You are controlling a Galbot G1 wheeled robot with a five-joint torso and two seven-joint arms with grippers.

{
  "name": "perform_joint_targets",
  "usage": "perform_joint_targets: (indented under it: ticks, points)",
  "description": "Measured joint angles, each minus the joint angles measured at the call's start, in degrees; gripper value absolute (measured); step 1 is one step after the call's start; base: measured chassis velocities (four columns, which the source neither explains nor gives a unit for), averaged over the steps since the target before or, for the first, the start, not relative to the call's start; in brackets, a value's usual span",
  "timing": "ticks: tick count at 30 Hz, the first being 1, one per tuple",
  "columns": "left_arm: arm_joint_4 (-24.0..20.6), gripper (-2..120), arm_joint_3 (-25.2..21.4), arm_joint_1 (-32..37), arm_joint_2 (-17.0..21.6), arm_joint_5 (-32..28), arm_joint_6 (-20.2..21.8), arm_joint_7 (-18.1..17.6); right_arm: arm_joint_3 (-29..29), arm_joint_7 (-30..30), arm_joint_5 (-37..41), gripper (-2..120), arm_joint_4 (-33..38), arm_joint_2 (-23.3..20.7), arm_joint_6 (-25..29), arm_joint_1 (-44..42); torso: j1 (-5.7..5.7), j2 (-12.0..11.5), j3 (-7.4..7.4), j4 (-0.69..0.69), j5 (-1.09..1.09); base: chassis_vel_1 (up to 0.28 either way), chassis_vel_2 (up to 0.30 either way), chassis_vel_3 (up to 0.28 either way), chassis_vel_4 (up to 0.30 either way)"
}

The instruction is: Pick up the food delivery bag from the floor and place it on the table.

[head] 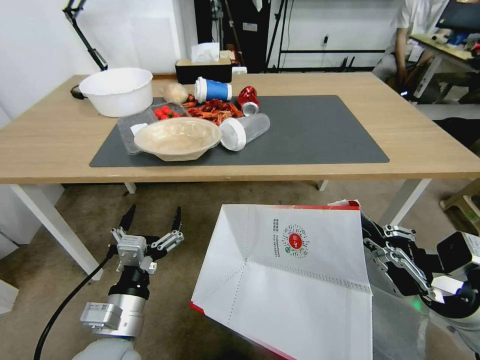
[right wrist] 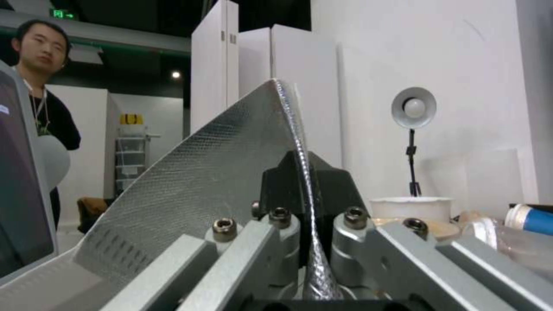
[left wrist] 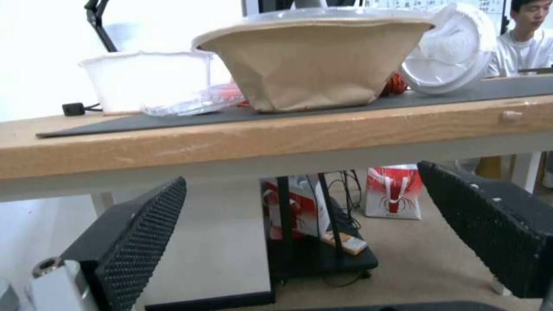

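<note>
One gripper carries the load: the right gripper (right wrist: 304,242), at the lower right of the head view, is clamped on the foil-lined edge of the food delivery bag (head: 295,280), holding it tilted below the table (head: 430,135) edge, off the floor (head: 200,210). The left gripper (head: 152,220), lower left, hangs spread and empty. The bag is white, creased, with red edges and a round red logo.

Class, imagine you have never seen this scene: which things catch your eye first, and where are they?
The white bag stands out first, held up off the floor in front of the table, its foil edge pinched in the right end effector. Next, a heap of bowls, cups and red food crowds the left of the mat. The left end effector hangs open below the table's edge.
</note>
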Motion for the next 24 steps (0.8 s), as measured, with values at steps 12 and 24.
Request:
perform_joint_targets:
  ticks: [12,24]
  points:
    - [-0.2,100,-0.2,0.1,0.0,0.0,0.0,0.1,0.4,0.1,0.2,0,0.1,0.2,0.0,0.0,1.07,2.7,1.66,0.00,0.00,0.000,0.000,0.000,0.000]
    - [-0.2,100,-0.2,-0.3,0.9,-0.2,0.2,0.2,0.8,0.2,0.2,0,0.6,0.6,-0.2,-0.3,2.24,5.5,3.29,0.00,-0.01,0.000,0.000,0.000,0.000]
